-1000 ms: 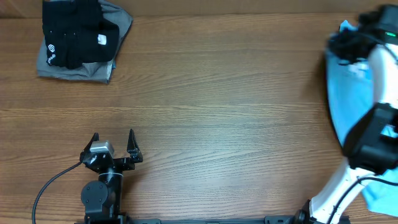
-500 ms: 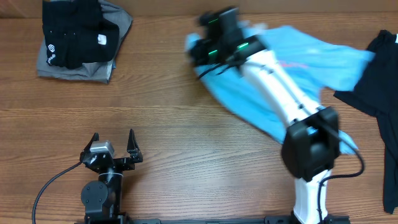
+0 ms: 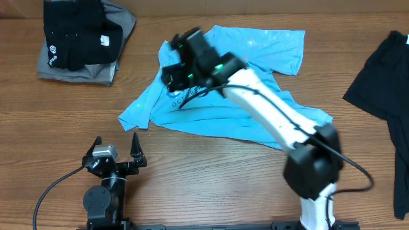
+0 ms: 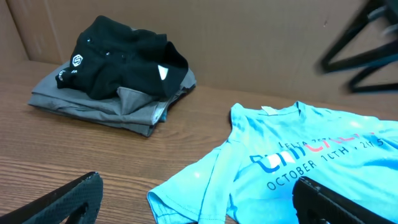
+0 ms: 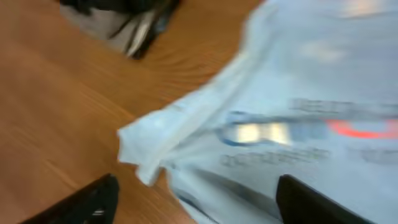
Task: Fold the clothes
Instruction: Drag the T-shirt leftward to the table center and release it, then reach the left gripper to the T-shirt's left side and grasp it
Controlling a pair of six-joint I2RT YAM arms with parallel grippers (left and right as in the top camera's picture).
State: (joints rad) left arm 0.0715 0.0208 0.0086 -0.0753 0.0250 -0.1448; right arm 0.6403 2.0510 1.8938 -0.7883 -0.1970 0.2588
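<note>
Light blue T-shirt (image 3: pixel 255 51) is laid crumpled on the table (image 3: pixel 211 185). R gripper (image 5: pixel 199 202) (blurred) is held above it, fingers apart; L gripper (image 3: pixel 115 138) likewise spread.

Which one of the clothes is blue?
The T-shirt spread out mid-table. The folded pile in the corner is black and grey; the garment at the other edge is black.

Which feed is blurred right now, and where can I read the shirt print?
Right wrist: heavy blur all over, the shirt print unreadable. Left wrist: sharp on the shirt and the folded pile, lettering legible; only the right arm at top right smears. Overhead: even light, mostly sharp, right arm slightly soft.
</note>
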